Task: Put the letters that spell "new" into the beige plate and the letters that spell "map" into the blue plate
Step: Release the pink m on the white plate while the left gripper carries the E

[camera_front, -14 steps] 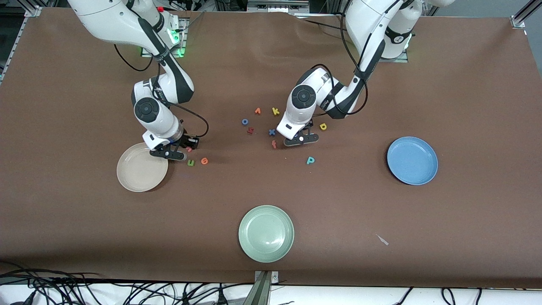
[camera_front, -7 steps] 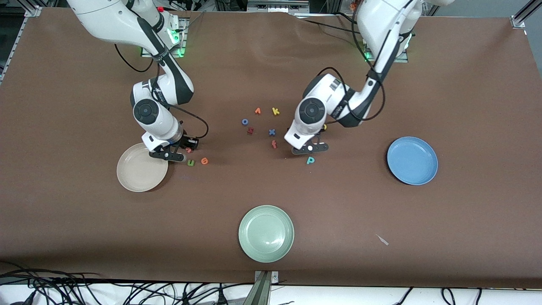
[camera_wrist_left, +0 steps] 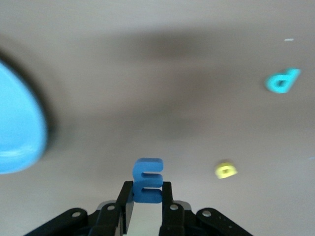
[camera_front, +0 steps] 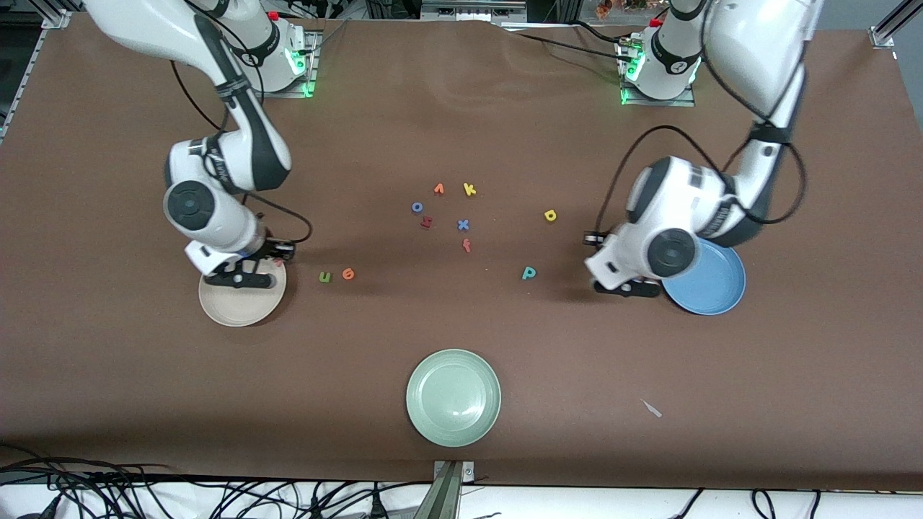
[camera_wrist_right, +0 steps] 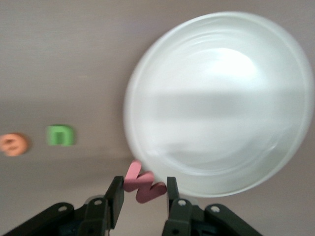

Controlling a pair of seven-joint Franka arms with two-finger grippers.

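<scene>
My right gripper [camera_wrist_right: 142, 189] is shut on the salmon-pink "w" [camera_wrist_right: 141, 181] and hangs over the rim of the beige plate [camera_wrist_right: 221, 98], also seen in the front view as the right gripper [camera_front: 239, 278] on the beige plate [camera_front: 231, 306]. The green "n" [camera_front: 325, 276] and orange "e" [camera_front: 348, 273] lie beside that plate. My left gripper [camera_wrist_left: 147, 191] is shut on the blue "m" [camera_wrist_left: 147, 174]. It hangs over the table just beside the blue plate [camera_front: 710, 285], toward the right arm's end. The teal "p" [camera_front: 529, 272] and yellow "a" [camera_front: 550, 215] lie on the table.
A loose cluster of other letters lies mid-table: orange "v" [camera_front: 438, 189], yellow "k" [camera_front: 469, 189], blue "o" [camera_front: 417, 207], blue "x" [camera_front: 463, 225], red "f" [camera_front: 466, 245]. A pale green plate [camera_front: 453, 396] sits nearest the front camera.
My left gripper has carried the blue "m" from the letter cluster across to the blue plate's edge. My right gripper has moved with the "w" from beside the "n" to over the beige plate's rim.
</scene>
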